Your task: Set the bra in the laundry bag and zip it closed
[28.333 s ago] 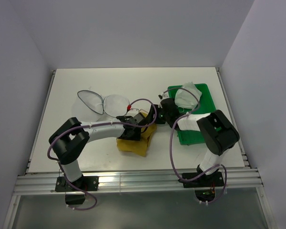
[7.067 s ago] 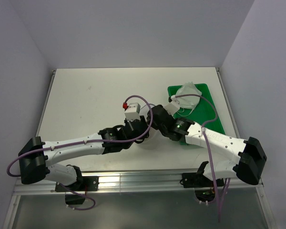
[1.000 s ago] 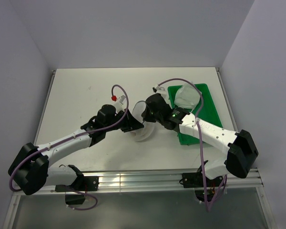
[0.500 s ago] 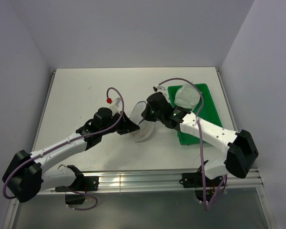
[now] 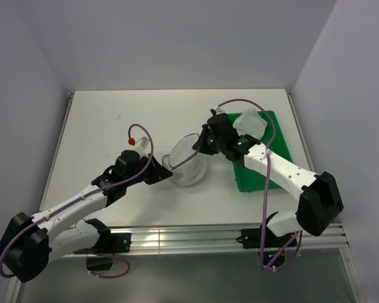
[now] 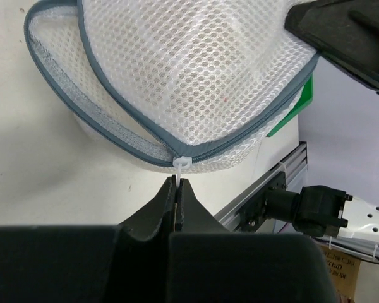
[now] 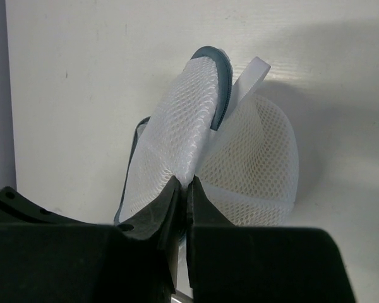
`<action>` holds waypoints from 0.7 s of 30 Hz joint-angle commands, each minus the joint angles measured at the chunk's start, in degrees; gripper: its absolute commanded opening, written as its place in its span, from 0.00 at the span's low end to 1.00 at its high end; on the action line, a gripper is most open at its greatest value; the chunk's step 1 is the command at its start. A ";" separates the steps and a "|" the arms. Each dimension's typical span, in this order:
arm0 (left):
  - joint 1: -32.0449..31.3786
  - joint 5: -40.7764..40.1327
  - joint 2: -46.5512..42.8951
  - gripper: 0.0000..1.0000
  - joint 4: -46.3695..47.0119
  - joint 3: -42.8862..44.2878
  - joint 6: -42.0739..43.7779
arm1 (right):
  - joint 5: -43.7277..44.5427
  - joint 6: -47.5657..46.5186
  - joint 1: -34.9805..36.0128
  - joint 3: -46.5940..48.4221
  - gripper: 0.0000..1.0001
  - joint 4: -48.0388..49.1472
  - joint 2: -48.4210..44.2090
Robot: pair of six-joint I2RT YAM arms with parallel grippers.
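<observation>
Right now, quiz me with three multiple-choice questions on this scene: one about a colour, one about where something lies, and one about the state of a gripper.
1. What colour edges the laundry bag?
A red
B blue-grey
C yellow

2. Where does the white-grey garment lie?
A on the green tray
B inside the laundry bag
C on the floor

3. What state is the left gripper in?
A jaws wide open
B jaws shut on the green tray
C jaws shut on the zipper pull

Answers:
1 B: the left wrist view shows a blue-grey band round the white mesh.
2 A: the top view shows it at the tray's far end.
3 C: the left wrist view shows the jaws closed on the white tab.
</observation>
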 commanded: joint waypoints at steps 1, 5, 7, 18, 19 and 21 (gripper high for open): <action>0.60 -2.23 -3.20 0.00 -5.49 -0.26 1.66 | 1.19 -3.44 -2.78 2.66 0.07 1.49 0.12; 0.17 -2.85 -5.93 0.00 -9.00 4.13 2.80 | -0.75 -2.13 -2.26 4.86 0.34 0.09 0.39; -0.36 -3.55 -7.07 0.00 -11.63 7.30 3.24 | -0.75 -1.86 -1.64 6.88 0.48 -1.58 0.04; -8.17 -8.99 -1.63 0.00 -11.11 12.32 2.01 | -4.71 13.59 6.16 -0.82 0.60 -3.26 -8.13; -8.62 -9.70 -1.37 0.00 -11.29 12.23 1.40 | -4.01 15.96 7.23 -1.98 0.60 -2.82 -9.09; -9.59 -11.62 -1.54 0.00 -12.35 11.18 0.61 | -2.52 18.52 9.08 -4.97 0.60 -2.90 -12.34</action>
